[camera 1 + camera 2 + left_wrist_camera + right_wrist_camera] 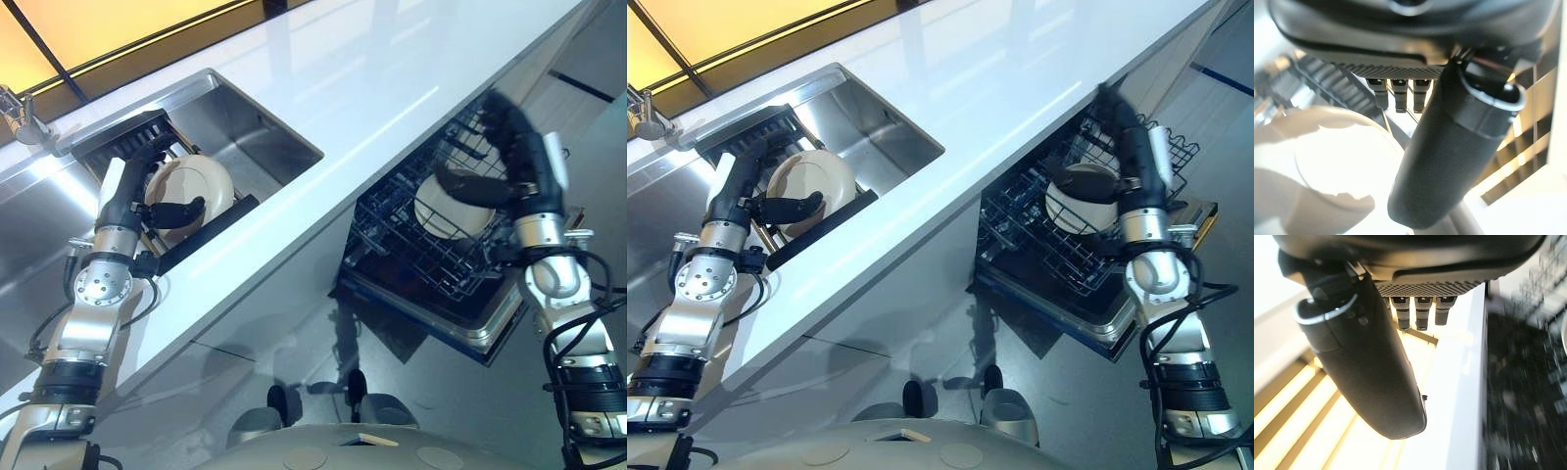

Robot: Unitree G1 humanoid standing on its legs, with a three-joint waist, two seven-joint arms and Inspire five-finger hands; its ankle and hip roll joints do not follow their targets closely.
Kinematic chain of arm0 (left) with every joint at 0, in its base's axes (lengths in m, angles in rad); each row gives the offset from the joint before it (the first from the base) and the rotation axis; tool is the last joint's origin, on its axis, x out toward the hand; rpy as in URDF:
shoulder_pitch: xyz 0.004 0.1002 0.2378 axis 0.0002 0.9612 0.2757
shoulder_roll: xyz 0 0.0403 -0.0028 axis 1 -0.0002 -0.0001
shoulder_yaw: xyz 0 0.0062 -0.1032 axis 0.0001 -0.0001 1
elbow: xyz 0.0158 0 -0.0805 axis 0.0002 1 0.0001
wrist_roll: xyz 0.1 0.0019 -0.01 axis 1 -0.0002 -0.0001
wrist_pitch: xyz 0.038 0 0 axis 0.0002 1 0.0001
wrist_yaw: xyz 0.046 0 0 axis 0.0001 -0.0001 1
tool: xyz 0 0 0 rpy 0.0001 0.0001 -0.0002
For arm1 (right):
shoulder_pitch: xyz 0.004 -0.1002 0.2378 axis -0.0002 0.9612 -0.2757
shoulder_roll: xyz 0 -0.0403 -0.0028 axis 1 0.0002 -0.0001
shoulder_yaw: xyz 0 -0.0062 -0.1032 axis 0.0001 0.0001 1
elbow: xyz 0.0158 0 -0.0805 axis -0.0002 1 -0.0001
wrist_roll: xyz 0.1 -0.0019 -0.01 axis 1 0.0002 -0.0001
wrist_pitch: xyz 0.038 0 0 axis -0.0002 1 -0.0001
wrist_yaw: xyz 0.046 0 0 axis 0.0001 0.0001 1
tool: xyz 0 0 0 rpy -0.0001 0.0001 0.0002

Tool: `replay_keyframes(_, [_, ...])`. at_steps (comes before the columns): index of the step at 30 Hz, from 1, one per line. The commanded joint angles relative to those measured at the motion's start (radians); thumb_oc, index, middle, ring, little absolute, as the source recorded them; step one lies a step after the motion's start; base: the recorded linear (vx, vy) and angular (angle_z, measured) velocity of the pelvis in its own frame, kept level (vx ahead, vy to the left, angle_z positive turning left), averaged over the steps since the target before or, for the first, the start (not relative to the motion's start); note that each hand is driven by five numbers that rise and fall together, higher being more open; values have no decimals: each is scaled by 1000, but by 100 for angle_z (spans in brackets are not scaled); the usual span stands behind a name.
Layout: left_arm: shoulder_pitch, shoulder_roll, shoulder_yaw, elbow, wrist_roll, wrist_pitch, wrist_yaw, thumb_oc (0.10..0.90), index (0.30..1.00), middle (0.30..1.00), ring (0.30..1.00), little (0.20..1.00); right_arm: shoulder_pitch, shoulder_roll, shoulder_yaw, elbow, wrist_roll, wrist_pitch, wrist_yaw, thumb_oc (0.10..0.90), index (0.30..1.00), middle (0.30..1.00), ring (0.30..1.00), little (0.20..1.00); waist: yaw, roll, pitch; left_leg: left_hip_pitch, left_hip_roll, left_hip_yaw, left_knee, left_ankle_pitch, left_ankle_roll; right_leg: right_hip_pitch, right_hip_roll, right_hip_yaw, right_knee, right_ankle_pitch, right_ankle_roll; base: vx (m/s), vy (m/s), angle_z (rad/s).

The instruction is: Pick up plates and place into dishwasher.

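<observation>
- Left eye view: we see the left hand [137, 201] reaching into the stainless-steel sink [257, 125] set in the white countertop [392, 78]. Its thumb lies across the front face of a round cream plate [201, 181] standing on edge in a black dish rack [211, 227]; the fingers pass behind the rim, but the hand is open, not pinching this plate.
- Left eye view, right side: the right hand [514, 157] is above the pulled-out dark wire dishwasher rack [431, 259]. A second cream plate [453, 213] stands on edge among the wires, just below the hand. The thumb crosses the plate's upper edge, while the fingers are stretched upward and away from it.
- Right eye view: we find the same layout. The left hand [745, 201] has its thumb on the sink plate [813, 176]; the right hand [1136, 162] has its thumb over the top of the dishwasher plate [1080, 206], fingers straight.
- Left wrist view: the dark thumb [1449, 156] is beside the pale plate face [1327, 161], with the rack slats behind.
- Right wrist view: the thumb [1371, 367] is extended; the fingers [1422, 308] look straight, holding nothing, with the blurred dark rack to one side.
</observation>
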Motion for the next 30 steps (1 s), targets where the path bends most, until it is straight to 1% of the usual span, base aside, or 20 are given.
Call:
replay_keyframes(1, [-143,142,9,49,46,-37,59,800,900,900,900,900,-62,-21,-7,-95,-11,-62,44,800,900,900,900,900,-12,0,-124,-65,-100,6,67,-77,50,-18,-58,-32,96,-49,100,11,107,-4])
replay_keyframes(3, [-154,162,12,69,56,-20,42,800,900,900,900,900,-67,-18,12,-93,-8,-46,69,800,900,900,900,900,-13,3,-126,-69,-104,8,68,-77,53,-22,-60,-30,99,-46,102,5,76,-2])
replay_keyframes(4, [-167,183,3,93,65,0,21,800,900,900,900,900,-76,-15,37,-91,5,-18,87,800,900,900,900,900,-15,7,-126,-69,-106,10,69,-77,56,-25,-64,-28,102,-42,104,7,72,-1])
replay_keyframes(8, [-189,223,-15,153,98,58,-33,800,900,900,900,900,-82,-1,85,-86,45,29,135,800,900,900,900,900,-19,15,-128,-68,-112,12,65,-77,64,-33,-66,-19,108,-36,108,15,62,-2])
replay_keyframes(10, [-197,240,-20,181,115,62,-40,800,900,900,900,900,-80,3,101,-83,57,37,153,800,900,900,900,900,-21,17,-128,-68,-113,14,64,-77,66,-36,-67,-16,110,-34,109,20,51,-2])
replay_keyframes(12, [-211,275,-27,219,126,65,-68,800,900,900,900,900,-69,7,115,-91,105,47,196,800,900,900,900,900,-26,22,-127,-70,-116,15,65,-78,68,-40,-67,-11,111,-31,110,22,58,-2])
replay_keyframes(14, [-235,299,-41,245,118,67,-104,800,900,900,900,900,-64,5,129,-101,147,59,236,800,900,900,900,900,-32,26,-125,-72,-117,17,66,-79,70,-45,-67,-5,112,-32,111,13,44,-3])
replay_keyframes(16, [-271,314,-73,269,81,75,-170,800,900,900,900,900,-66,8,160,-120,192,76,291,800,900,900,900,900,-39,31,-122,-78,-118,19,72,-81,73,-51,-66,3,114,-34,111,18,45,-7])
replay_keyframes(18, [-305,314,-100,280,56,100,-219,800,900,900,900,900,-71,16,185,-130,199,65,311,800,900,900,900,900,-43,33,-119,-79,-120,21,73,-83,76,-54,-65,9,117,-33,111,33,38,-7])
replay_keyframes(21, [-355,313,-157,312,9,107,-274,800,900,900,900,900,-93,21,216,-143,224,49,320,800,900,900,900,900,-49,39,-116,-79,-122,23,74,-84,80,-58,-62,16,120,-35,111,31,27,-10])
replay_keyframes(22, [-384,313,-192,323,1,117,-300,800,900,900,900,900,-111,22,228,-156,234,34,315,800,900,900,900,900,-54,42,-114,-80,-124,25,74,-85,83,-61,-62,22,122,-34,112,48,34,-17])
replay_keyframes(24, [-413,314,-223,334,-11,138,-319,800,900,900,900,900,-127,22,237,-171,238,7,303,800,900,900,900,900,-57,46,-113,-81,-126,27,74,-85,86,-64,-60,28,124,-35,112,39,28,-7])
replay_keyframes(25, [-443,317,-254,364,-25,137,-333,800,900,900,900,900,-149,21,243,-188,256,7,296,800,900,900,900,900,-62,51,-113,-81,-128,28,71,-85,88,-69,-60,34,128,-32,113,0,0,0])
replay_keyframes(27, [-465,318,-268,384,-44,141,-346,800,900,900,900,900,-159,21,245,-202,262,-3,296,800,900,900,900,900,-67,54,-113,-81,-130,31,70,-86,90,-73,-60,39,132,-29,114,12,10,-4])
replay_keyframes(30, [-498,317,-286,421,-111,136,-363,800,900,900,900,900,-159,13,247,-225,254,-9,293,800,900,900,900,900,-76,59,-114,-81,-131,39,65,-85,91,-79,-58,49,135,-27,116,28,16,-14])
